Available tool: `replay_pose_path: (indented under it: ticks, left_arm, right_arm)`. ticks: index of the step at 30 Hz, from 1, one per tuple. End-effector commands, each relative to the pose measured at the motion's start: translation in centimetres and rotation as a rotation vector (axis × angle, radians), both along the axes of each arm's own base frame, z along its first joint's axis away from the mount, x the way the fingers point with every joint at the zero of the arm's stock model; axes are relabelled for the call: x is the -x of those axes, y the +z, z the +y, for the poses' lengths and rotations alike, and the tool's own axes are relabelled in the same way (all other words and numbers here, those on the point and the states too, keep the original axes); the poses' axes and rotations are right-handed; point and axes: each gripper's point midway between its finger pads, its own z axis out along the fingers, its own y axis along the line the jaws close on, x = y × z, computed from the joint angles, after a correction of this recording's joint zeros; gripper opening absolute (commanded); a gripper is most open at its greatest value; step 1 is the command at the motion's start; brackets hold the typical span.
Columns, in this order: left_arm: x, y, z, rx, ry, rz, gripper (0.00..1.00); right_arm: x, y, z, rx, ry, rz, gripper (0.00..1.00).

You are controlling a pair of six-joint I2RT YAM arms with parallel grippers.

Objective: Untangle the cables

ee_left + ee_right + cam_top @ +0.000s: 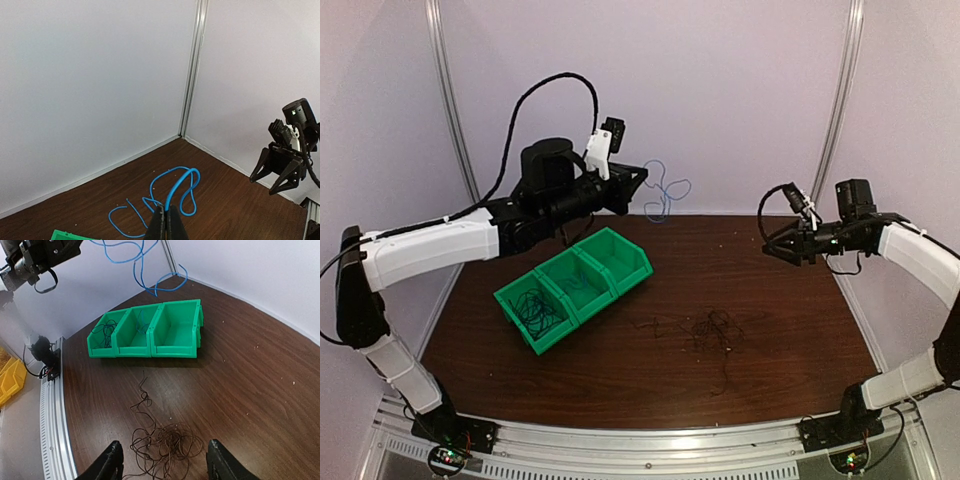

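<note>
My left gripper (638,180) is shut on a bright blue cable (665,190) and holds it in the air over the far edge of the table. In the left wrist view the shut fingertips (166,210) pinch the blue cable (177,184), which hangs in loops. The blue cable (137,260) also shows at the top of the right wrist view. A tangle of thin dark cables (710,330) lies on the table right of centre. My right gripper (775,245) is open and empty, raised to the right of the tangle (170,440), not over it.
A green three-compartment bin (590,305) sits at the left centre. Its left compartment holds dark wires (533,310). In the right wrist view the bin (172,351) shows a blue wire (141,320) in its middle compartment. White walls close the back and sides.
</note>
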Motion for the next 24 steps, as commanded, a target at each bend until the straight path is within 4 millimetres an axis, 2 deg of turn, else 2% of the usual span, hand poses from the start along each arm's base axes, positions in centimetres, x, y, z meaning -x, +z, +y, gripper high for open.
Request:
replay_pose_path:
  ticks: [1,3,10,17,24]
  left_arm:
    - [-1.2,-0.3,3.1,-0.094,0.092,0.037,0.0]
    - [-1.5,-0.7,4.3,-0.118,0.123,0.052,0.0]
    - [-1.9,-4.7,9.3,-0.211,0.202,0.153,0.0]
    - [-1.9,-8.4,12.2,-0.266,0.236,0.23,0.0]
    - [-1.8,-10.9,14.6,-0.302,0.288,0.279,0.0]
  right_arm:
    - [-1.0,-1.6,-0.5,0.024,-0.04,-0.069,0.58]
    - [-1.0,-2.9,-0.6,0.035,-0.039,-0.049,0.58]
    - [-1.0,-5.8,-0.8,0.073,-0.036,-0.016,0.58]
    - [-1.2,-6.5,-0.6,0.075,-0.015,0.006,0.58]
    - [-0.9,-6.8,-0.6,0.078,-0.011,0.011,0.58]
